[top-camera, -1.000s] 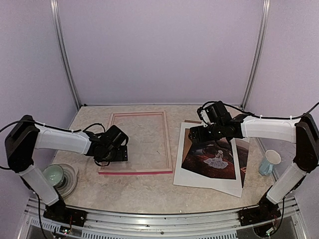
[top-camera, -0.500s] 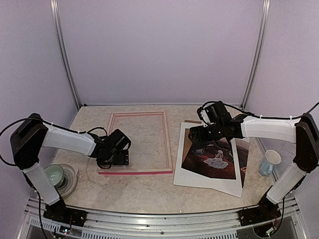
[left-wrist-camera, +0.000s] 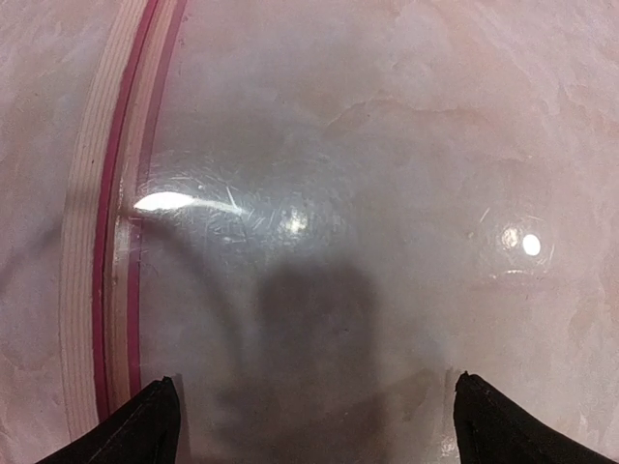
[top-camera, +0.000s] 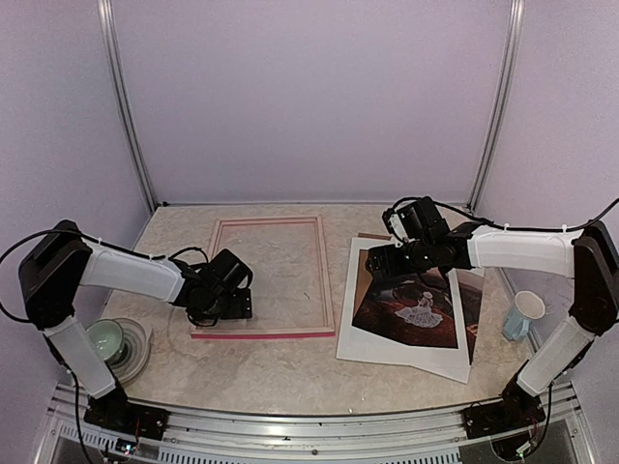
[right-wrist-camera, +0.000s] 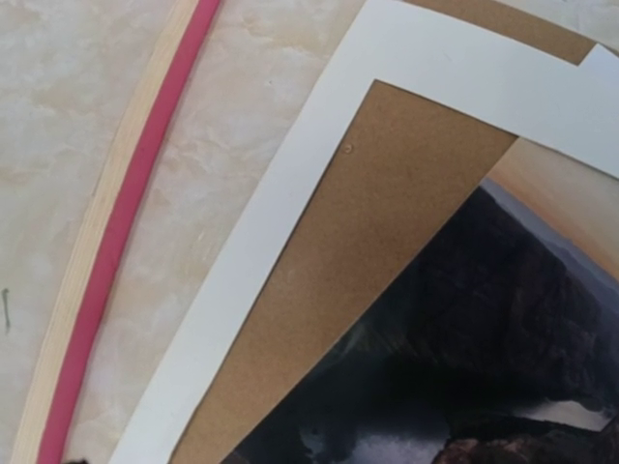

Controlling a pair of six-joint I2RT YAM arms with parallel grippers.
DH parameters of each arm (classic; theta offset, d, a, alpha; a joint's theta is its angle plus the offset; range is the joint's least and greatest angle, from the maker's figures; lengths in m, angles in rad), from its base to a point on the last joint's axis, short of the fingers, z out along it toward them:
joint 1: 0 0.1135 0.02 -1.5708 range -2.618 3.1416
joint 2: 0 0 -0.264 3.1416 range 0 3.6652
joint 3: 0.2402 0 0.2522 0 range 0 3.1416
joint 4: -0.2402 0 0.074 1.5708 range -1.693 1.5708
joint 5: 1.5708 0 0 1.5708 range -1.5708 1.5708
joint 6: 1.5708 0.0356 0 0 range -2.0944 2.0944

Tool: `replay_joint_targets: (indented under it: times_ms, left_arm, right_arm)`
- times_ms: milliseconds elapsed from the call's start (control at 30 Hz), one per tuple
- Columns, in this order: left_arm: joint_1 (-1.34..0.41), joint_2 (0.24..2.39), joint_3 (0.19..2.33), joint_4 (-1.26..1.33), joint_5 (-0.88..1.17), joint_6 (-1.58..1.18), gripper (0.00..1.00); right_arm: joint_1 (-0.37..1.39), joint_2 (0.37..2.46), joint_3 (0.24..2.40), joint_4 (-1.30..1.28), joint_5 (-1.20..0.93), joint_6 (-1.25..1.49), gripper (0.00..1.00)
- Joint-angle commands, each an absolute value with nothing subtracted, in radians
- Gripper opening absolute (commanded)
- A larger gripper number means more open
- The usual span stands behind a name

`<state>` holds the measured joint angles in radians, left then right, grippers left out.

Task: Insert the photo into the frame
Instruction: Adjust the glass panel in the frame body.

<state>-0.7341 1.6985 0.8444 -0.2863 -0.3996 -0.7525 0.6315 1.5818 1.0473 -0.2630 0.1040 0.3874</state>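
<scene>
Pink-red moulding marks the frame (top-camera: 327,280), which lies flat left of centre in the top view, its long axis running from the near edge toward the back wall. The photo (top-camera: 411,309) lies flat to the right, apart from the frame, under a white mat (top-camera: 387,350) and over a brown board (right-wrist-camera: 387,242); its long axis also runs near-to-far, slightly skewed. Left gripper (left-wrist-camera: 314,435): fingers spread wide over the frame's lower left corner, holding nothing. Right gripper (top-camera: 382,263): over the photo's upper left corner; its fingers are spread wide
</scene>
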Motion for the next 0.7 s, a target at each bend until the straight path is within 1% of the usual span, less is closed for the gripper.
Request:
replay_joint_targets:
  times_ms: [0, 167, 300, 467, 667]
  left_arm:
    - [-0.735, 1.633, 0.807, -0.319, -0.377, -0.813, 0.98]
    - [-0.744, 1.495, 0.818, -0.317, -0.421, -0.817, 0.98]
    - [-0.773, 1.437, 0.837, -0.298, -0.415, -0.787, 0.98]
    - [-0.824, 1.421, 0.848, -0.248, -0.379, -0.745, 0.98]
    - [-0.893, 1.444, 0.862, -0.13, -0.316, -0.674, 0.98]
  right_arm:
    - [0.626, 1.568, 1.028, -0.249, 0.094, 0.397, 0.99]
    - [0.625, 1.568, 1.029, -0.244, 0.082, 0.4, 0.99]
    - [0.626, 1.571, 1.03, -0.257, 0.097, 0.405, 0.99]
    - [0.618, 1.575, 1.01, -0.286, 0.15, 0.434, 0.99]
    - [0.555, 1.535, 0.945, -0.271, 0.106, 0.502, 0.99]
